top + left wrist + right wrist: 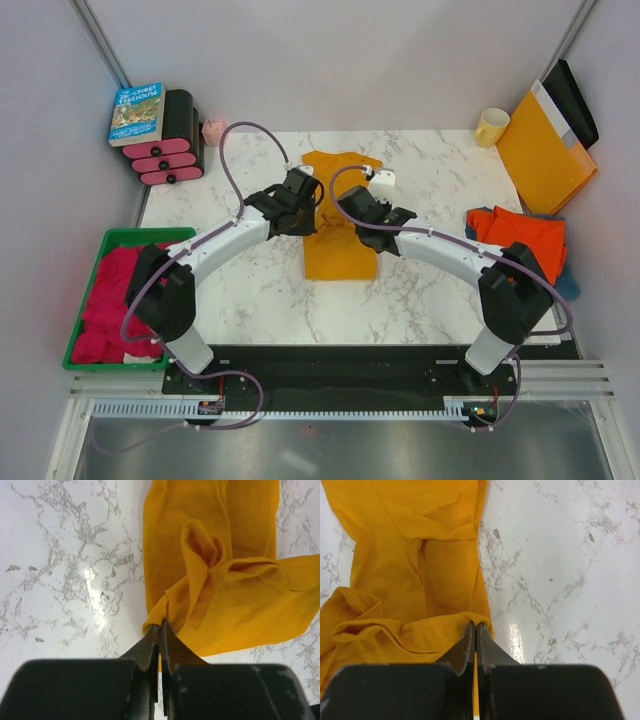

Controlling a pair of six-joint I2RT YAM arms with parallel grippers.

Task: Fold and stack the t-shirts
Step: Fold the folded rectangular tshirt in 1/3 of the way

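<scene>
The mustard-yellow t-shirt [338, 245] lies in a narrow strip on the marble table, at its middle. My left gripper [303, 200] is shut on a bunched edge of it [200, 580], jaws pinching cloth at the tips [160, 622]. My right gripper [362, 203] is shut on its hemmed edge [420, 630] on the other side, cloth between the jaws [475, 625]. Both hold the cloth a little above the table. The orange-red t-shirt [520, 235] lies folded at the right edge on top of the blue one [568, 282].
A green bin [90, 345] with red cloth stands at the left. A yellow-orange envelope [545, 150] and a yellow mug [491, 127] stand at the back right. A book [137, 112] lies on a black and pink rack [172, 150] at the back left.
</scene>
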